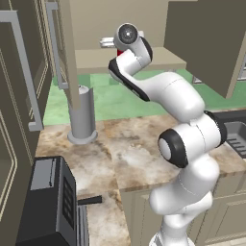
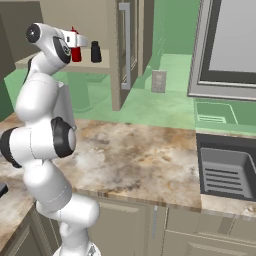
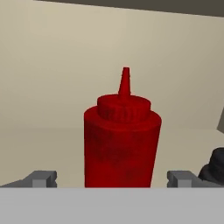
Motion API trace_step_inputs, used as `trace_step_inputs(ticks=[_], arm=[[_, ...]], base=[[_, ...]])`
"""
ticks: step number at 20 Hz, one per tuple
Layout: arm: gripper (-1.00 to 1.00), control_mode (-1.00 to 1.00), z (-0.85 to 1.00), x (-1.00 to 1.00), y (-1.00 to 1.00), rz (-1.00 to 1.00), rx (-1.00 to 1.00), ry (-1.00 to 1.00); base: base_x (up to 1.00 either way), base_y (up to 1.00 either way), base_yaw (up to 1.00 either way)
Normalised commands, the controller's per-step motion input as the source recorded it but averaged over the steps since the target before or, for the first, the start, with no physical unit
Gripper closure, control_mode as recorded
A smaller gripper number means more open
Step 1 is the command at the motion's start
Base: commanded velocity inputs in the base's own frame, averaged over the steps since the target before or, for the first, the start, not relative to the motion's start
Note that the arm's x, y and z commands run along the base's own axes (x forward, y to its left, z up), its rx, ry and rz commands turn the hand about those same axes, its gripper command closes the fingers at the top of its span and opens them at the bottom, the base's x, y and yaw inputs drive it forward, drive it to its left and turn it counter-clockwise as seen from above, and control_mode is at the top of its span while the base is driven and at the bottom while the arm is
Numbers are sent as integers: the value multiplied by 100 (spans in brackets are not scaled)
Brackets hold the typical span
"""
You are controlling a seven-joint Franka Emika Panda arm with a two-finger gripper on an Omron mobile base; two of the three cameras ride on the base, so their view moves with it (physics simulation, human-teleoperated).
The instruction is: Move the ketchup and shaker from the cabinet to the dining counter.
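The first pick is in hand: inside the open cabinet [image 2: 117,50], the ketchup [image 3: 122,144] stands upright on the shelf, centred between the fingers [image 3: 43,178], which are spread wide on either side and not yet clamped; I judge the next move is to ease forward slightly and squeeze on its body. Just right of the ketchup stands the shaker [image 2: 95,52], close enough to be nudged, while the door hangs further right

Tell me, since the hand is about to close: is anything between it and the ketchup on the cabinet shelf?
Nothing visible. In the hand view the ketchup stands upright, centred between the open fingertips, with no object in between. The shaker stands beside it on the shelf, off to one side, clear of the approach.
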Motion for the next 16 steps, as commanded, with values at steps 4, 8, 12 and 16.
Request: trace_step_inputs(ticks=[4, 8, 12, 16], arm=[[100, -100, -4, 8, 0, 0, 0, 1], [100, -100, -6, 9, 0, 0, 0, 2], [100, -100, -5, 6, 0, 0, 0, 1], [100, -100, -1, 0, 0, 0, 0, 0]], base=[[0, 0, 0], [0, 0, 0], [0, 0, 0], [0, 0, 0]])
